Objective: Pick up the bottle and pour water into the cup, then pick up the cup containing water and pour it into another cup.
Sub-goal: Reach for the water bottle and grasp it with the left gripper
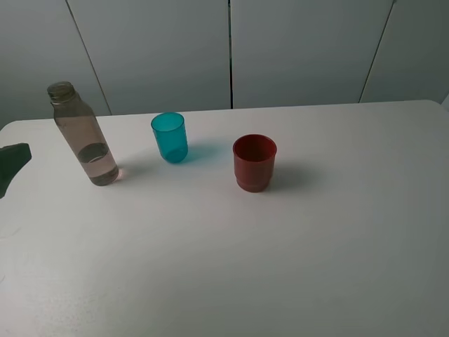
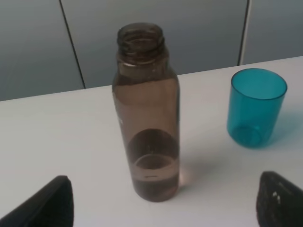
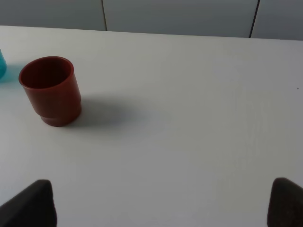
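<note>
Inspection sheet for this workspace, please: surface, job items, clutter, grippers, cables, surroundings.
Surface: white table, no spills seen.
Bottle: upright, uncapped, a little water at the bottom.
Teal cup: upright, looks empty.
Red cup: upright, looks empty.
Clutter: nothing seen.
Left gripper: open, bottle ahead of it, not touching.
Right gripper: open, holds nothing, well short of the red cup.
Cables: nothing seen.
Surroundings: grey panelled wall behind the table.
</note>
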You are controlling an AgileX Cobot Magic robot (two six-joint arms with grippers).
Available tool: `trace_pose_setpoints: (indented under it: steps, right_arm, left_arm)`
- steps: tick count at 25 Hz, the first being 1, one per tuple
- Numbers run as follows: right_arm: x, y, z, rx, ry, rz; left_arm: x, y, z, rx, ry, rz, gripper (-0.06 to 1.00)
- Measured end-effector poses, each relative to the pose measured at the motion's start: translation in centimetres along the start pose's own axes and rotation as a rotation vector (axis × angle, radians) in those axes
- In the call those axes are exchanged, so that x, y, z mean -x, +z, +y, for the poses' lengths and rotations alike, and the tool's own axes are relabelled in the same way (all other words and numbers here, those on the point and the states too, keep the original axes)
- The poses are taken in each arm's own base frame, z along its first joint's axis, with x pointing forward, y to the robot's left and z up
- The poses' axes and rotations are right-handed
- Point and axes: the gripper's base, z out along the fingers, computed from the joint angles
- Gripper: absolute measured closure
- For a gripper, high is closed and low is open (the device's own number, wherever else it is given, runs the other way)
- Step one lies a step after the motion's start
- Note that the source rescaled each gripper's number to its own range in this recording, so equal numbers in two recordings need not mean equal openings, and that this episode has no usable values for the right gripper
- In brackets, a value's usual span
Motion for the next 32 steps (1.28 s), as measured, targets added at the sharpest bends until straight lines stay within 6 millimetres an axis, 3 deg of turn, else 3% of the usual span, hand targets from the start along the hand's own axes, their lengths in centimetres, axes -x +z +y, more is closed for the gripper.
trace_pose_setpoints:
  steps: [8,20,32]
  right_arm:
    - [0.0,0.0,0.0,0.0,0.0,0.0]
    - [0.0,0.0,0.0,0.0,0.0,0.0]
    - [0.0,0.0,0.0,0.0,0.0,0.0]
  left_arm:
    - [-1.9,3.2,2.1,0.102,-0.062,0.125,-0.03]
    - [-2.9,7.2,1.9,0.012,0.024,0.01,-0.03]
    - [-4.0,8.8,2.4,0.046,0.068,0.0,-0.03]
